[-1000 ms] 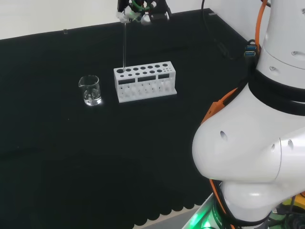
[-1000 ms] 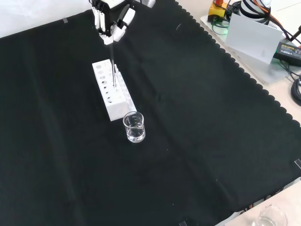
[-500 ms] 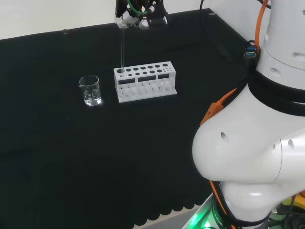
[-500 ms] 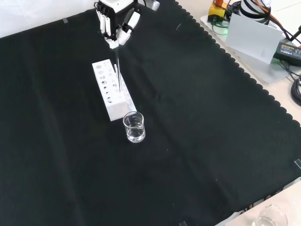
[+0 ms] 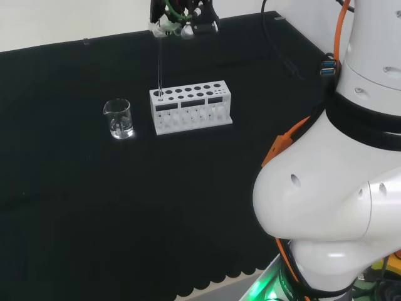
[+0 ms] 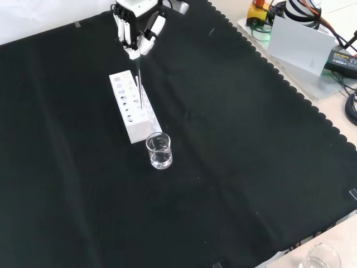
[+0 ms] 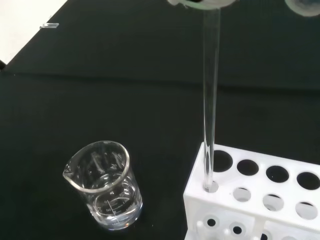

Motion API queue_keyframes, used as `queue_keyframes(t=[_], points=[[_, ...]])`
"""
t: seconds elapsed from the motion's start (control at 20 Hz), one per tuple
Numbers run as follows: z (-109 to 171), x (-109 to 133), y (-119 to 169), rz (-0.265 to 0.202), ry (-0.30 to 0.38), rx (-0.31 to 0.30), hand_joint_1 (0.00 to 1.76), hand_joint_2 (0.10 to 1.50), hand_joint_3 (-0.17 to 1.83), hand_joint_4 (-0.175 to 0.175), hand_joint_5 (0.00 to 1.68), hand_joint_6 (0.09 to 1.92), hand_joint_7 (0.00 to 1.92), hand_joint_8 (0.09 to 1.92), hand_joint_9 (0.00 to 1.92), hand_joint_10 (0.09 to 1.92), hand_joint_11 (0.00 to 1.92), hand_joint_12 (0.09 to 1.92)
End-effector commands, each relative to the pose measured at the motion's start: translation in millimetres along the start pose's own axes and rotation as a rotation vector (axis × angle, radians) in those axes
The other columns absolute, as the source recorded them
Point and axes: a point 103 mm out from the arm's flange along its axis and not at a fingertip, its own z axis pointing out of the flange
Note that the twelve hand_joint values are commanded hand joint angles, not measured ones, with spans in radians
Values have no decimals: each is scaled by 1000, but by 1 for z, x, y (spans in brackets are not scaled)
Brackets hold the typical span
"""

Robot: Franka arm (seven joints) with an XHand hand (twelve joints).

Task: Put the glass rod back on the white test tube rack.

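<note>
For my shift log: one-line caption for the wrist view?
Glass rod held upright, lower tip just above a corner hole of the white rack, beside a glass beaker.

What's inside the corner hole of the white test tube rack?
The glass rod, held by the hand, has its lower tip just above that hole of the rack. Nothing is in the hole yet.

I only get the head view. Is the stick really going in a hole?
Observer: Not yet. In the wrist view the rod's tip is just above a small corner hole of the rack.
Operator: Is the cup empty?
Observer: No, the beaker has a little clear liquid at the bottom.
Operator: Is the hand letting go?
Observer: Not that I see. In the front view the hand's fingers are curled on the rod's top.
</note>
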Motion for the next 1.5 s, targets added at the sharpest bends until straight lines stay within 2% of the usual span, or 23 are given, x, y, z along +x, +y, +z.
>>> queue_keyframes(t=[0.05,0.75,1.5], points=[[8,-4,-1,2,5,13,1323,1073,-175,-175,1388,87,1310,743,1679,457,1551,598],[42,5,23,-35,-3,45,1323,1073,-175,-175,1388,87,1310,743,1679,456,1550,599],[63,-19,30,-11,7,60,1323,1073,-175,-175,1389,87,1310,742,1680,456,1550,601]])
